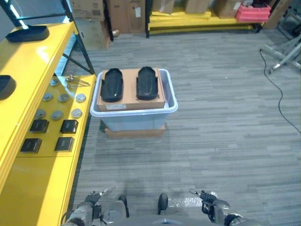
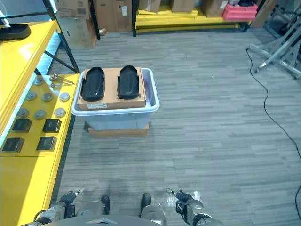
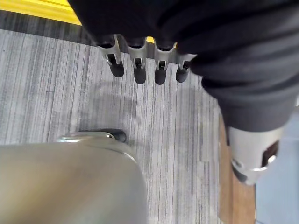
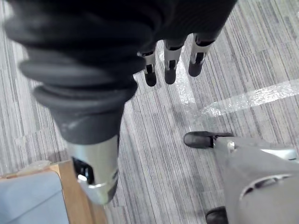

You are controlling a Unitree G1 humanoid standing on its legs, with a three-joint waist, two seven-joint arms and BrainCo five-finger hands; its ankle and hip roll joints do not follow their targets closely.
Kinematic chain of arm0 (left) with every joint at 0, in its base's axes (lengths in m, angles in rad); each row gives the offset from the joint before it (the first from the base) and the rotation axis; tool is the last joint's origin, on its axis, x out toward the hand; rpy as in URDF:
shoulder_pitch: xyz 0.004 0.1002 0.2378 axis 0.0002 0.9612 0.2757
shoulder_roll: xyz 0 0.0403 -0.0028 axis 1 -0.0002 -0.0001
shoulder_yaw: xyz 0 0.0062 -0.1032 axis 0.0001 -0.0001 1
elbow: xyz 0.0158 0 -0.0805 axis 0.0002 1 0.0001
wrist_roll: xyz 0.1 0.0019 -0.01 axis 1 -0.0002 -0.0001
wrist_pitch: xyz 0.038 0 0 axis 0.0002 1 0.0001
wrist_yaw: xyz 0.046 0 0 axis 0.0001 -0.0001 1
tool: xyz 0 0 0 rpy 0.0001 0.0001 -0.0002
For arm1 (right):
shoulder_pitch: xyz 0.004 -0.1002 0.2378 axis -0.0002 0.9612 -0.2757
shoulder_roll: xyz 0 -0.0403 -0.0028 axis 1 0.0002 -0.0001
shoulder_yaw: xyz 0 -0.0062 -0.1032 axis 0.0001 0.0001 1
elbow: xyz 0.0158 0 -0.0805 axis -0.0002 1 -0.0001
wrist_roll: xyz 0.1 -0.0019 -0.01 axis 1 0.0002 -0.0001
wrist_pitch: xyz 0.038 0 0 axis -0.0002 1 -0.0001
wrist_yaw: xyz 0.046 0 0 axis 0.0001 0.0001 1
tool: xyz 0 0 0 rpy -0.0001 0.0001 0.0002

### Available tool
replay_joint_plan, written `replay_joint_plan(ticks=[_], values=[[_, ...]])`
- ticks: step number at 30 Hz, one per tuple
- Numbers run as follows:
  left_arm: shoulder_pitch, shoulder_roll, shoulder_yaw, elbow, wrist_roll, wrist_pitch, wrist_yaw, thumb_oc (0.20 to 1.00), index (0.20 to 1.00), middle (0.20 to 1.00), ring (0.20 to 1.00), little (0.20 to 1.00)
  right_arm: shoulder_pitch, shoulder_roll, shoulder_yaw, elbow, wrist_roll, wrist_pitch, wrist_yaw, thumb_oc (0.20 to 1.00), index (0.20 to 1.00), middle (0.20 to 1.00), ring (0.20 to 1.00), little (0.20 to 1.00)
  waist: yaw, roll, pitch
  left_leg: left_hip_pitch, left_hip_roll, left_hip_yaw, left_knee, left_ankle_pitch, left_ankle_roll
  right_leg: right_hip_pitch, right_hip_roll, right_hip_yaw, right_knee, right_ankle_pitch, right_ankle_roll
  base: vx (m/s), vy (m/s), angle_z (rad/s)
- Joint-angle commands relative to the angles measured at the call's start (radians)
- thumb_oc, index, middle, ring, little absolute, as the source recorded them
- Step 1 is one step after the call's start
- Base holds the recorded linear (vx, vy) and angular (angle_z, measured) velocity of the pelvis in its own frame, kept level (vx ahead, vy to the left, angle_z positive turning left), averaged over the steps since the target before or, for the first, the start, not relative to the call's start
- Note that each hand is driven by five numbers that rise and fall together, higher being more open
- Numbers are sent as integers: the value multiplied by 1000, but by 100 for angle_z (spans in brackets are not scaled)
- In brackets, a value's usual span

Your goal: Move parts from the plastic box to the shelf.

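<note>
A pale plastic box (image 1: 172, 96) stands on the floor beside the yellow shelf (image 1: 47, 157). A cardboard box sits in it and carries two black moulded parts (image 1: 112, 84) (image 1: 146, 83) side by side. My left hand (image 1: 88, 208) hangs low at the view's bottom edge, near the shelf's front, open and empty; its straight fingers (image 3: 135, 70) point at the floor. My right hand (image 1: 215, 206) hangs low on the other side, also open with nothing in it, fingers (image 4: 170, 70) over bare carpet. Both hands are well short of the box.
The shelf's lower level holds round metal discs (image 1: 64, 98) and black square blocks (image 1: 69, 126). Its upper level (image 1: 33, 61) holds two black parts (image 1: 27, 33). Cardboard cartons (image 1: 124, 14) and a red crate (image 1: 252, 12) line the back. A metal stand (image 1: 287, 54) is at far right.
</note>
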Motion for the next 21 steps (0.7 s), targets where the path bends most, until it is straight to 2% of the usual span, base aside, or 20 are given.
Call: replay_joint_plan(ticks=[1,3,5,7,10,12,14,19,21], values=[[-7,-9,-49,50,64,0,-2,1000,1000,1000,1000,1000,-4,-29,-49,7,58,4,-13,1000,1000,1000,1000,1000,43,36,17,-30,3,-3,-70,94,6,14,21,51,54,-70,90,173,36,30],[11,-1,-41,56,88,-20,-15,1000,1000,1000,1000,1000,-6,-37,-49,-5,54,0,12,1000,1000,1000,1000,1000,72,47,20,-89,7,1,-95,155,-11,55,34,48,45,-95,84,260,160,5],[25,3,-31,59,123,-30,-17,1000,1000,1000,1000,1000,-15,-21,-29,1,44,-4,23,1000,1000,1000,1000,1000,87,48,12,-92,11,38,-81,130,11,61,22,31,78,-128,80,264,272,-18],[26,5,-33,62,171,-39,-22,1000,1000,1000,1000,1000,-13,-5,-29,9,111,-15,19,1000,1000,1000,1000,1000,91,48,2,-97,3,50,-52,104,29,65,18,30,126,-159,80,133,203,-42],[15,14,-51,64,199,-47,0,1000,1000,1000,1000,1000,0,18,-43,9,147,-21,29,1000,1000,1000,1000,1000,78,56,-2,-81,-11,59,-38,75,51,46,11,30,216,-187,84,128,207,-20],[-6,23,-51,67,121,-54,15,1000,1000,1000,1000,1000,17,41,-39,14,91,-12,14,1000,1000,1000,1000,1000,49,70,-3,-34,-22,54,-51,56,70,-7,-1,35,306,-173,92,172,266,-15],[-26,33,-44,54,72,-62,2,1000,1000,1000,1000,1000,31,55,-39,27,88,8,1,1000,1000,1000,1000,1000,36,76,-4,-13,-31,51,-58,42,84,-23,-7,36,340,-171,97,151,172,-22],[-67,28,-66,23,96,-41,-5,1000,1000,1000,1000,1000,52,68,-67,69,110,1,-2,1000,1000,1000,1000,1000,15,84,7,21,-45,32,-43,-4,118,-108,-33,48,486,-115,133,117,40,0],[-64,29,-78,11,85,-36,1,1000,1000,1000,1000,1000,50,68,-67,72,101,-13,3,1000,1000,1000,1000,1000,5,90,18,56,-37,30,-58,-10,116,-141,-48,49,479,-98,141,145,-128,-2]])
